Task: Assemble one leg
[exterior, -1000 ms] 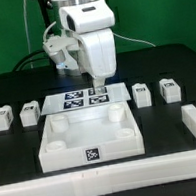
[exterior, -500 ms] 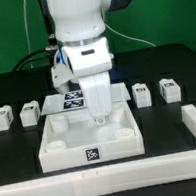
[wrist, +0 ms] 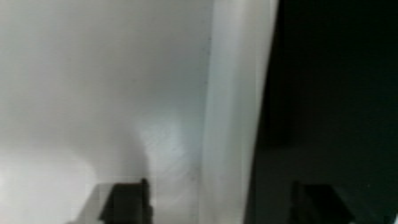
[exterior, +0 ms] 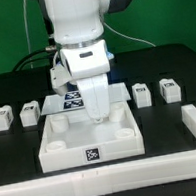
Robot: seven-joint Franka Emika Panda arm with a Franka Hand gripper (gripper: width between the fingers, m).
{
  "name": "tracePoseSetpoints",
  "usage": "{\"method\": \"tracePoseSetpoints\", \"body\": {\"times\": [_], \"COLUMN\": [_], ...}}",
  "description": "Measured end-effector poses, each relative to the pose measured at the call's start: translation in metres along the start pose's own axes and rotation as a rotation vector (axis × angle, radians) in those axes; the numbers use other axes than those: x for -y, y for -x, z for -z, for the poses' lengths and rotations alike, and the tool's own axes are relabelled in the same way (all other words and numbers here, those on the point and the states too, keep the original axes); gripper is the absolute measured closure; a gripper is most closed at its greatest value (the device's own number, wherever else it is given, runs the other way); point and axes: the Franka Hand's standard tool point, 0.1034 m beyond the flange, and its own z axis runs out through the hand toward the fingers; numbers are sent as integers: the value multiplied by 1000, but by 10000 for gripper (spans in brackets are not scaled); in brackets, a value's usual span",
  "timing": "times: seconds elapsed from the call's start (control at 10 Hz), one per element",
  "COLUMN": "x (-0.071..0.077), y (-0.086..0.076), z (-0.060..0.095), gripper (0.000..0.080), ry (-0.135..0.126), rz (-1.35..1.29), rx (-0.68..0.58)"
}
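Small white blocks, each showing a black-and-white square tag, resting on the dark table (exterior: 17, 148). Clock read in the exterior view from the middle of the white panel (exterior: 59, 157): first leg (exterior: 1, 119) and second leg (exterior: 29, 113) side by side toward 10 o'clock; third leg (exterior: 142, 94) and fourth leg (exterior: 168, 88) side by side toward 2 o'clock. All four apart from the panel, none touched. Gripper (exterior: 97, 116) pointing down over the panel's recessed top, just toward 12 o'clock of its middle, fingers (wrist: 125, 203) spread wide in the wrist view, pinching nothing. Marker board (exterior: 78, 97) at 12 o'clock behind the panel, partly hidden behind the arm (exterior: 76, 28). White rail (exterior: 98, 184) along 6 o'clock, turning up past 3 o'clock. Pale surface and a dark band beneath the fingers, blurred.
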Motion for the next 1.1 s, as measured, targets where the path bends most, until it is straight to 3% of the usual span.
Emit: {"method": "tracePoseSetpoints", "body": {"times": [0.1,0.2,0.3,1.1], "x": [0,0,-2,-3], "y": [0,0,1,1], "z": [0,0,1,1], "gripper": [557,557,726,729], "ry": [0,0,8,14], "rz": [0,0,-3,-4], "rx": [0,0,1,1]}}
